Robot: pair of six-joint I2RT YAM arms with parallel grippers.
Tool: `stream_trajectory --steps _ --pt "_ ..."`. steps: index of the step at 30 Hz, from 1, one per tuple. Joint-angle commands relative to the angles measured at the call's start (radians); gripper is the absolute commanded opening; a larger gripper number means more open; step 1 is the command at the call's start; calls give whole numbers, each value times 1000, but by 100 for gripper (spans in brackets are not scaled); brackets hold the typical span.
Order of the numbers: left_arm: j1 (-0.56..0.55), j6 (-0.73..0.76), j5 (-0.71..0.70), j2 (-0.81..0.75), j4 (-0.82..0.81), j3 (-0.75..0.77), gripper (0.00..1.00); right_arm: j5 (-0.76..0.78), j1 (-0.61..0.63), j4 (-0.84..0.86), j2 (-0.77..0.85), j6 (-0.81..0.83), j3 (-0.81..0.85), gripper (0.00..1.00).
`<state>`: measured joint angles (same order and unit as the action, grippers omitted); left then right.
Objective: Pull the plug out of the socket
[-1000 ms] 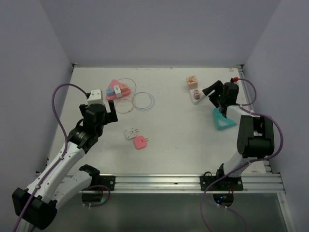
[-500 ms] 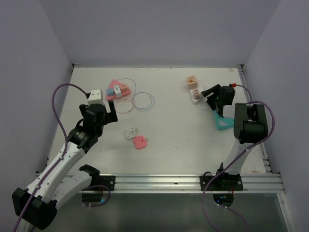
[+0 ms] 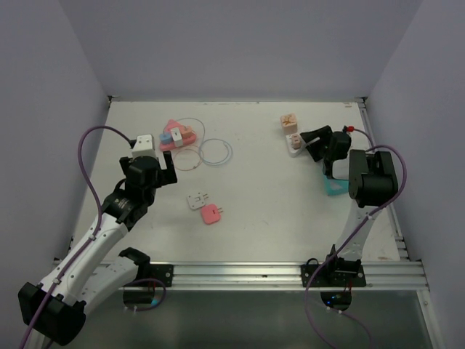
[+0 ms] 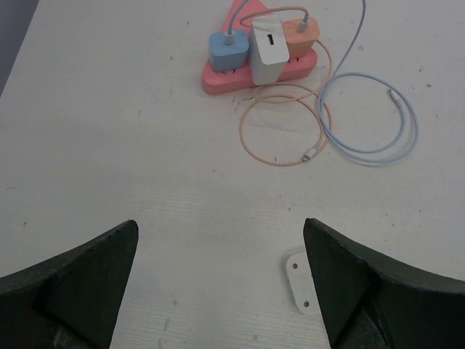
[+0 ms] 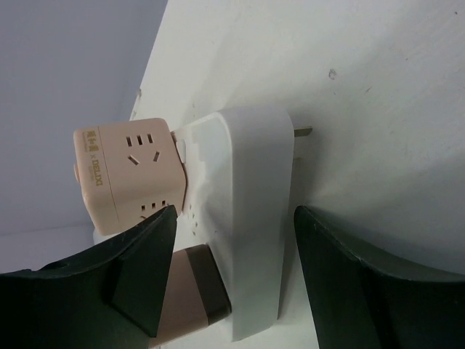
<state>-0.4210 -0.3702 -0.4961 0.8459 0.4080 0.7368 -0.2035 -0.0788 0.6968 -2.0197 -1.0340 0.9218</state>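
Right claw [image 5: 234, 211] stood open astride the white plug [image 5: 254, 167], which touched the beige socket [image 5: 127, 174] at the desk's [image 3: 254, 189] two o'clock (socket partly hidden behind the claw). Left claw [image 4: 220, 224] gaped wide.

The light is soft and even and seems to come from above. The white table [image 3: 254, 182] looks bright, and the arms [image 3: 109, 218] throw only faint shadows on it. In the left wrist view the table is sharp, but the dark left fingers [image 4: 65, 291] are a little soft. In the right wrist view the right fingers [image 5: 94, 298] are blurred; the white plug [image 5: 254, 218] and the print on the beige socket cube [image 5: 123, 174] are sharp.
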Motion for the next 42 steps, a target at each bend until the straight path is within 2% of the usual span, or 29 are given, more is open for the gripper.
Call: stream_trajectory --steps 1,8,11,16,21,23,28,38,42 --pt "7 17 11 -7 -37 -10 100 -22 1 20 -56 -12 11 70" --pt "7 19 13 -5 -37 -10 99 -53 1 75 -117 -24 17 70" --pt "7 20 16 -4 -38 -10 100 -68 2 102 -131 -20 19 65" --pt "7 20 21 -2 -40 -10 100 -99 1 222 -131 -17 -9 48" --pt "7 22 27 -1 -41 -10 100 -160 2 354 -113 -24 -35 25" --pt "7 22 36 2 -43 -8 100 -171 4 377 -96 -24 -57 16" --pt "7 22 76 13 -55 -10 100 -212 13 391 2 21 -107 2" --pt "7 -50 244 41 -69 29 100 -244 53 313 246 121 -228 0" --pt "5 -122 324 48 -69 42 100 -231 97 134 372 221 -244 0"
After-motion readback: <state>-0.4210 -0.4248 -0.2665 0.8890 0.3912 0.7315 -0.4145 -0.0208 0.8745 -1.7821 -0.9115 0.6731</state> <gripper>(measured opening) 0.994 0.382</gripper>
